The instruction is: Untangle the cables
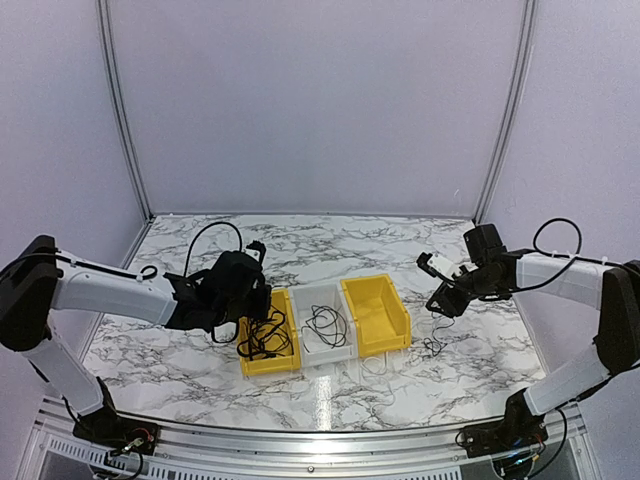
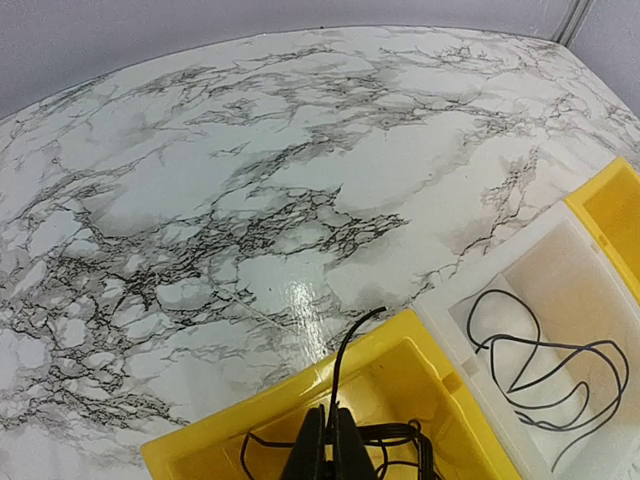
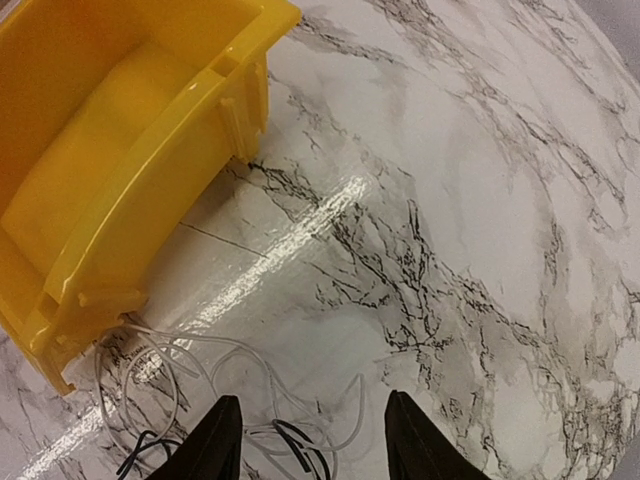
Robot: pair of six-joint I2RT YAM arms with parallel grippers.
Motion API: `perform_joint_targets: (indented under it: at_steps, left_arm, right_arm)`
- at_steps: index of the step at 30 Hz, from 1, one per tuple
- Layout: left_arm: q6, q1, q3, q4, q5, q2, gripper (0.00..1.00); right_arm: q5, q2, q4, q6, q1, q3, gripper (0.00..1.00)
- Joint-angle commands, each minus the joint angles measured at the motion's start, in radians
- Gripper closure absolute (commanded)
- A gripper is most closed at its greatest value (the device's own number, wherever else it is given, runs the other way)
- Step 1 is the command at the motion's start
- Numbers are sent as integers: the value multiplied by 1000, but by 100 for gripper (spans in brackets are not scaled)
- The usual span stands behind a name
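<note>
Hanging over the left yellow bin [image 1: 268,366], the left fingers [image 2: 308,455] are pinched shut on a black cable [image 2: 345,350] whose free end curves up and right toward the bin's far rim; the rest of the black tangle [image 1: 265,335] lies straight beneath them, so a lift should draw that strand out along its own length; the bin walls hem it in, while bare desk [image 3: 480,200] opens to the upper left in the left wrist view; a separate black loop [image 2: 540,370] rests in the white bin [image 1: 330,352] just beside. The right fingers [image 3: 220,440] stand spread apart with nothing seen between them; the pale cable [image 3: 175,345] sprawls on the desk at the bottom of the right wrist view, partly under them, trailing left to the corner of the right yellow bin [image 3: 130,150]; that arm is the nearer one, with free room to the right.
</note>
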Motion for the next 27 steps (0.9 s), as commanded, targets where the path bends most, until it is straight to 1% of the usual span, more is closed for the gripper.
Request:
perform_joint_targets:
  at_steps: [1,12,18,19,21,24,27]
  left_arm:
    - [28,-2,50,-87,48,46,100]
    - [56,-3,122,-130,137,152,100]
    - [68,-3,167,-161,157,206,100]
    - [65,-3,173,-179,156,204,97]
    - [61,-4,182,-199,144,187,87]
    - [56,-6,182,-229,116,136,70]
    - [49,-5,184,-268,98,82,59]
  right_arm:
    - [-14,-11,19,7,-7,-7,52]
    - [-25,-19,21,6,-7,-12,52]
    - [-31,-28,21,7,-7,-16,52]
    - [-31,-31,20,6,-7,-16,52]
    - [-31,-33,22,7,-7,-17,52]
    - [-34,-34,21,6,-7,-18,52]
    - [-41,-35,21,9,-7,-19,52]
